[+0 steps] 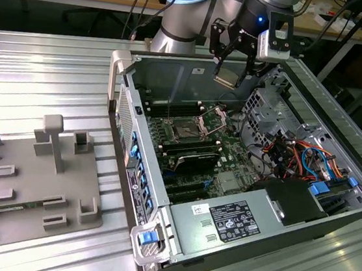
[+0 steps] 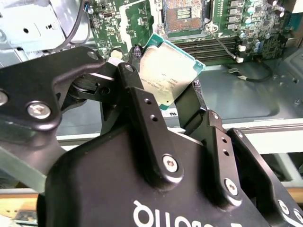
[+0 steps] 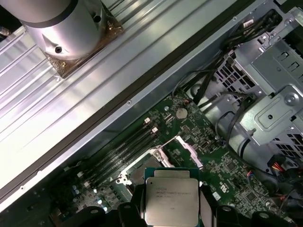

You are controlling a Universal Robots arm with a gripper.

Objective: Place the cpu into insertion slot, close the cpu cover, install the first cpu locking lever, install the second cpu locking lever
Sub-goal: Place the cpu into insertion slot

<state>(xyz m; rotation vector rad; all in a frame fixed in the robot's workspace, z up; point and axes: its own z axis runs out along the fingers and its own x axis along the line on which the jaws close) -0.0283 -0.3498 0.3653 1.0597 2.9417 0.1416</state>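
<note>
Silver-grey chip, exterior view: the cpu (image 1: 227, 82) hangs in the air above and behind the socket (image 1: 186, 131), apart from it, pinched in the gripper (image 1: 229, 77).
Cover, exterior view: the cpu cover (image 1: 211, 120) stands swung up at the socket's edge on the exterior view's right, leaving the socket bare.
Surroundings, exterior view: a metal drive cage (image 1: 266, 112) and orange and blue cables (image 1: 300, 155) crowd the exterior view's right of the socket. A grey fixture plate (image 1: 31, 184) lies well apart from the socket, outside the computer case (image 1: 136, 192).
Grip, second wrist view: two black fingers (image 2: 142, 109) clamp opposite edges of the cpu (image 2: 168, 75), which sits tilted between them.
Socket, second wrist view: the socket (image 2: 184, 14) lies open beyond the chip, with memory slots (image 2: 213, 47) just beside it.
Chip, first wrist view: the cpu (image 3: 171, 198) shows its metal top and hides part of the socket (image 3: 142, 172).
Neighbours, first wrist view: the cpu cover (image 3: 183, 150) is raised beside the socket, a coin battery (image 3: 181, 113) lies near it, and black cables (image 3: 208, 94) run between the socket and the drive cage (image 3: 270, 109).
</note>
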